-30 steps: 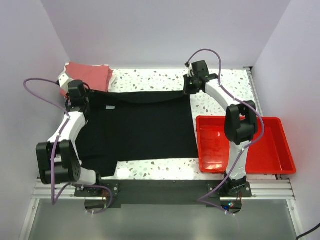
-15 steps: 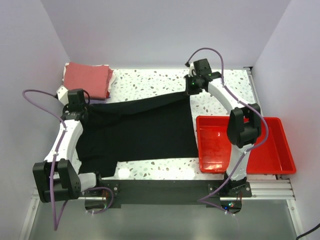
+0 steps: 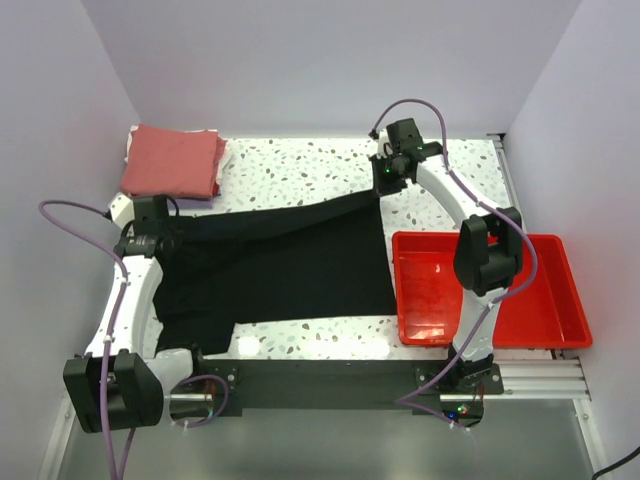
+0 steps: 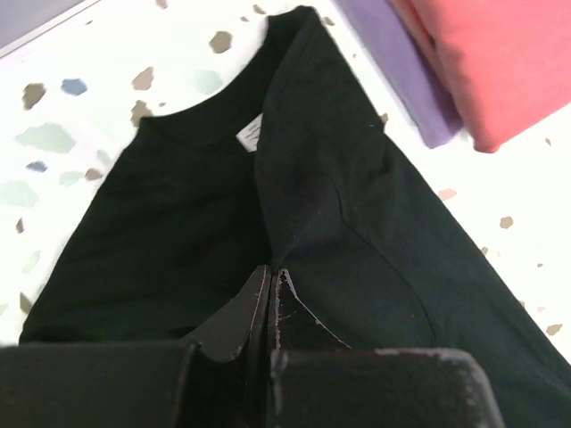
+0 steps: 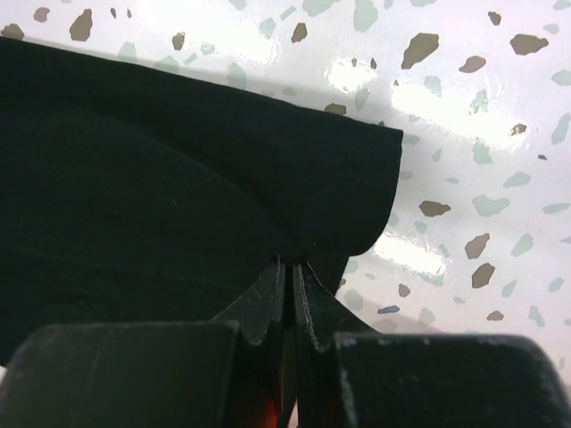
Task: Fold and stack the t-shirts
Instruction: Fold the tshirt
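Pale lavender walls (image 3: 300, 60) on three sides of a white speckled table (image 3: 300, 160). Spread over its middle, the large black t-shirt (image 3: 290, 265), with its far edge raised off the top. Left gripper (image 4: 270, 278) clamped tight on cloth near the neck end, right gripper (image 5: 290, 267) clamped tight on the hem corner. At the right, a red tray (image 3: 540, 300), floor partly hidden behind the right arm (image 3: 480, 250). In the far left corner, a folded salmon-red t-shirt (image 3: 172, 160) atop a lavender t-shirt (image 4: 406, 71). Lower layers hard to make out.

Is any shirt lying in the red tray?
No, the red tray shows only bare plastic inside, and the black t-shirt is stretched out beside it.
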### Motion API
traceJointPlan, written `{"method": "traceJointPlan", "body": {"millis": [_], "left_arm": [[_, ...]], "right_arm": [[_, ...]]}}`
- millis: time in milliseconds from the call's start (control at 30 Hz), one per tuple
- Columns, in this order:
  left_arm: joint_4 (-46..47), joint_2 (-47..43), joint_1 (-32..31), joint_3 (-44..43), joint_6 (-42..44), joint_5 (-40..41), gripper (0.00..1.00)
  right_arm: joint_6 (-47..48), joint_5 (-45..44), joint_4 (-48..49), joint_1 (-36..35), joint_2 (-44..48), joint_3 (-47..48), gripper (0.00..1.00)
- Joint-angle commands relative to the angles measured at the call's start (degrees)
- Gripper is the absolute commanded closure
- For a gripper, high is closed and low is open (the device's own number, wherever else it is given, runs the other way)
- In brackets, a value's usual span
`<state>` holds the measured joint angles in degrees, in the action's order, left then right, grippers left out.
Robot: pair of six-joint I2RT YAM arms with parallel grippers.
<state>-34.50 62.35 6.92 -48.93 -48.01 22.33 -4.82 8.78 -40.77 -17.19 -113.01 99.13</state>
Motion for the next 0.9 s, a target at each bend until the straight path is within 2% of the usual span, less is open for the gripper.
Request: {"method": "traceJointPlan", "body": {"millis": [0,267,600,700,867], "left_arm": [[-3.0,0.0,-0.1,0.0,-2.4,3.9,1.0],[-3.4,3.8,0.7,-2.0,-2.5,5.7,1.0],[-0.6,5.4,1.0,-0.1,-1.5,3.5,1.0],[-0.7,5.7,1.1,0.1,-1.5,3.8,1.0],[-0.5,5.8,1.1,-0.1,-1.5,3.8,1.0]], "right_arm": [[1.2,0.8,-2.1,0.2,3.4,-0.7,1.0],[-0.2,4.1,0.4,0.0,6.4,-9.8,1.0],[-0.7,4.7,0.5,-0.4,4.7,-13.0,0.98],[0.1,4.9,0.9,-0.7,5.3,-14.1,0.85],[2.3,8.3,0.3,-1.3,6.5,-13.3,0.42]]}}
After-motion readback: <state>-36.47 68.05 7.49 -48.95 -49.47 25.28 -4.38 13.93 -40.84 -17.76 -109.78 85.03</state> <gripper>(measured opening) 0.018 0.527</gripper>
